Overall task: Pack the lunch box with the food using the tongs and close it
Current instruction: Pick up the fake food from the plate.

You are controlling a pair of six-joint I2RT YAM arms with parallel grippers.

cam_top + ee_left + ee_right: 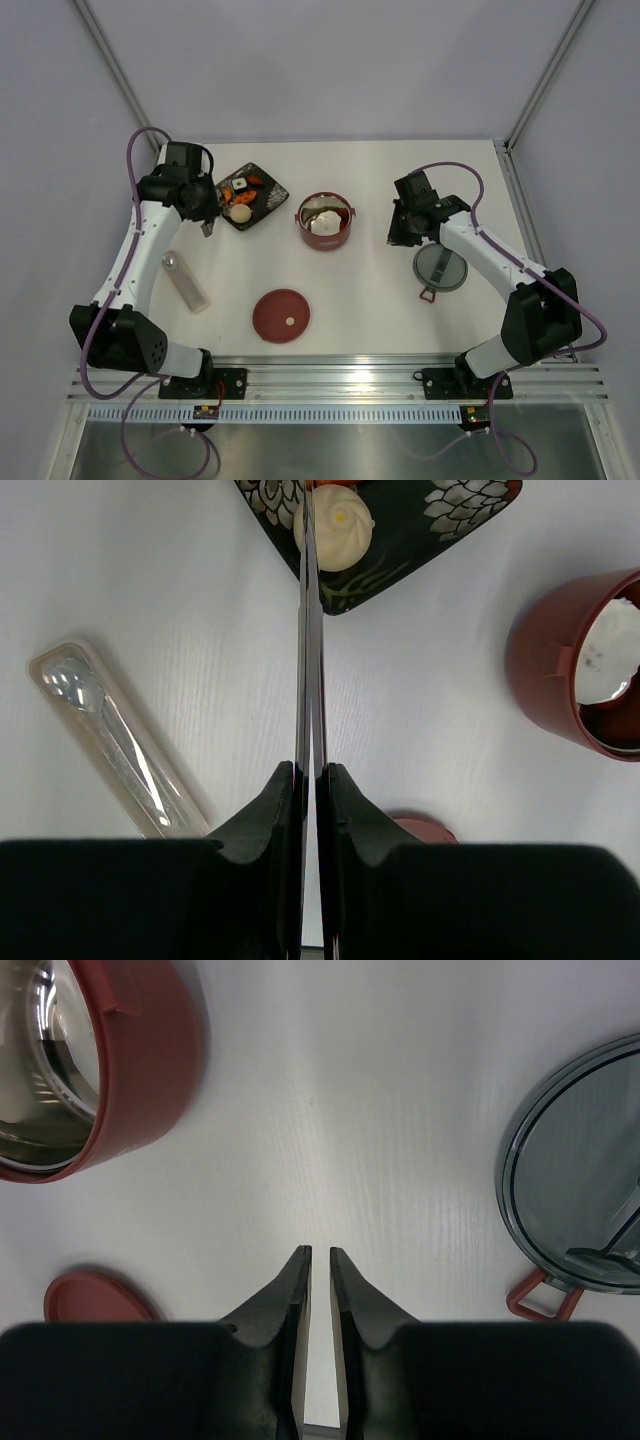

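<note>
At the left of the white worktop (380, 300), the left end effector (312, 770) is clamped on the long slim silver metal tongs (310, 660). Their tips are still in the air, short of the pale beige round lump (340, 525) on the black rectangular tray (400, 555). The small round dark-red lunch box (324, 238) stands mid-worktop with white food (325, 222) inside. To its right, the right end effector (320, 1252) hovers barely parted and empty.

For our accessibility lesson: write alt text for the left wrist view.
The black left gripper pinches slim silver metal tongs aimed at a pale round bun on a black patterned tray; dark-red round pot right, clear spoon case left.
</note>
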